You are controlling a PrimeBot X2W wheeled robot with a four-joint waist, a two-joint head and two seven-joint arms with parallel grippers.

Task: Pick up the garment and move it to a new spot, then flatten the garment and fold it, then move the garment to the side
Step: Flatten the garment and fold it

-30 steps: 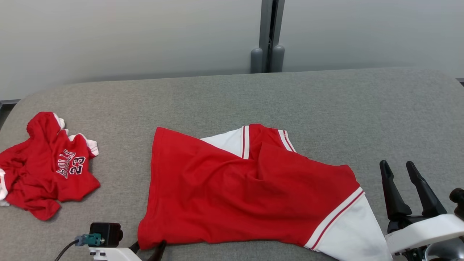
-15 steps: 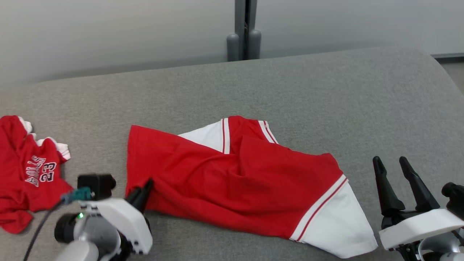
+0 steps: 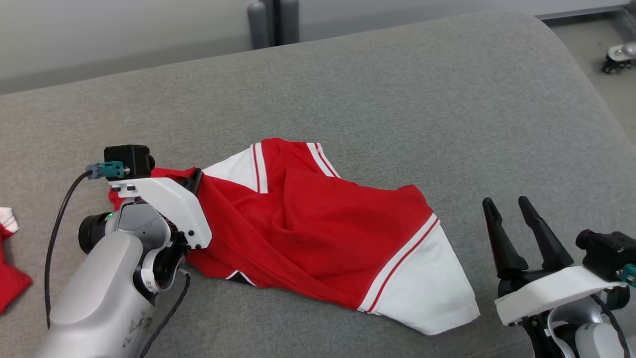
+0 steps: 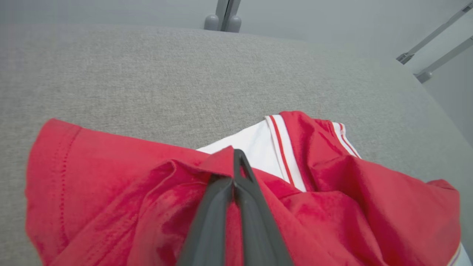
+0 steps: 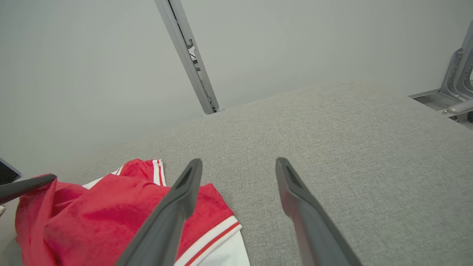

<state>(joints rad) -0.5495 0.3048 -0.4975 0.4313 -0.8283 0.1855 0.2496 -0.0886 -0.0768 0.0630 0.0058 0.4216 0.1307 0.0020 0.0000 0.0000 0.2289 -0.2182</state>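
head: above, facing down | wrists: low, near | shared: garment (image 3: 318, 233), grey surface (image 3: 397, 99)

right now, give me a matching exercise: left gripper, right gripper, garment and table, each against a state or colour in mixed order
Things:
1. left gripper
2. right gripper
3. garment
4. table

States:
A. grey, padded
B. fingers open, holding nothing
C. fingers shut on the garment
D. red with white sleeves, crumpled

Pairs: 1-C, 2-B, 3-D, 4-A
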